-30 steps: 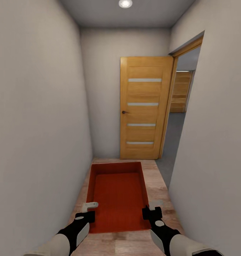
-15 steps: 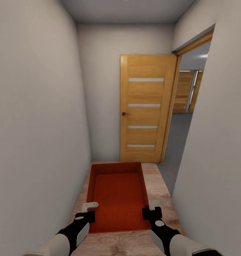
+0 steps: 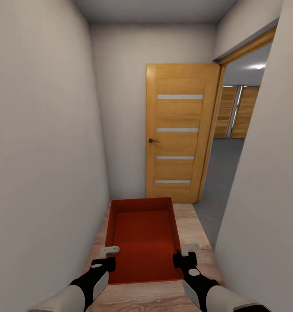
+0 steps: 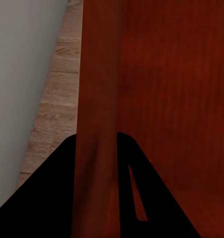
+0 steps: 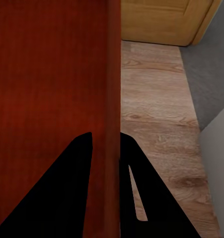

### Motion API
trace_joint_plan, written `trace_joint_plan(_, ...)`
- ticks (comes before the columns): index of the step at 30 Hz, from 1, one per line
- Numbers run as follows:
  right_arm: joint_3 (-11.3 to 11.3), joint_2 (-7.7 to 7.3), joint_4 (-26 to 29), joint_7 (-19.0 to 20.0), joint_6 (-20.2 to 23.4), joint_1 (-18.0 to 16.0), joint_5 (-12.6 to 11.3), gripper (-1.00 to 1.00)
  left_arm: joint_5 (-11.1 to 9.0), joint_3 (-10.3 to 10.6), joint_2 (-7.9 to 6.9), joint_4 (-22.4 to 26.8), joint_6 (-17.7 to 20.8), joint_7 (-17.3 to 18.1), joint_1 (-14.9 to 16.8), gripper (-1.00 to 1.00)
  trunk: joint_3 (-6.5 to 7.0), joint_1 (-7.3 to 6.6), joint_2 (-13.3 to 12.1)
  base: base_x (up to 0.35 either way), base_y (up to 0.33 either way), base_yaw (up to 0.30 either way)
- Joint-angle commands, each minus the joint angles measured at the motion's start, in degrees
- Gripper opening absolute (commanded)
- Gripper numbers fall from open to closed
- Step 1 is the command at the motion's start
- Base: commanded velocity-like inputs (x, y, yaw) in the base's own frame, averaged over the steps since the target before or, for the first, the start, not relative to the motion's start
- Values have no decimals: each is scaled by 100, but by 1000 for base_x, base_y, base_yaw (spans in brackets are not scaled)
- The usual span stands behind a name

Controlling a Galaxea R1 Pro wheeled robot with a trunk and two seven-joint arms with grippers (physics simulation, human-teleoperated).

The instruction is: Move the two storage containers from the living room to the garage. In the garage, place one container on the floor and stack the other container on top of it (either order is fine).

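Hallway, garage doorway ahead | storage container [image 3: 142, 242] carried level | left tool [image 3: 108, 256], right tool [image 3: 183, 255] each clamped on a side wall | rigid, seemingly light, smooth walls could slip; a hold on opposite rims suits it

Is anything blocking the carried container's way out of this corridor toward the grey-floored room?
Nothing visible blocks it. The storage container, held by the left gripper and right gripper, faces an open wooden door swung against the end wall; the doorway on the right shows bare grey floor.
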State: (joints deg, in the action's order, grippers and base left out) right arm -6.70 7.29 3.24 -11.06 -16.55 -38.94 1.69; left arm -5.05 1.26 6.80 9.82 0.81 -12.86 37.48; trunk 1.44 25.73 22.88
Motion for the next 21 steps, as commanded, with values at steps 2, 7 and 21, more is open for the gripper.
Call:
trace_joint_plan(2, 363, -26, -8, -19, 2, 1, 15, -100, -497, -284, -513, 35, 16, -44, 5, -100, -2, 5, 4, 322, 0, 0)
trace_joint_plan(7, 363, -26, -8, -19, 2, 1, 15, -100, -497, -284, -513, 36, 16, -43, 5, -100, -2, 5, 4, 322, 0, 0)
trace_joint_plan(21, 363, -26, -8, -19, 2, 1, 15, -100, -497, -284, -513, 30, 16, -42, 5, -100, -2, 5, 4, 322, 0, 0)
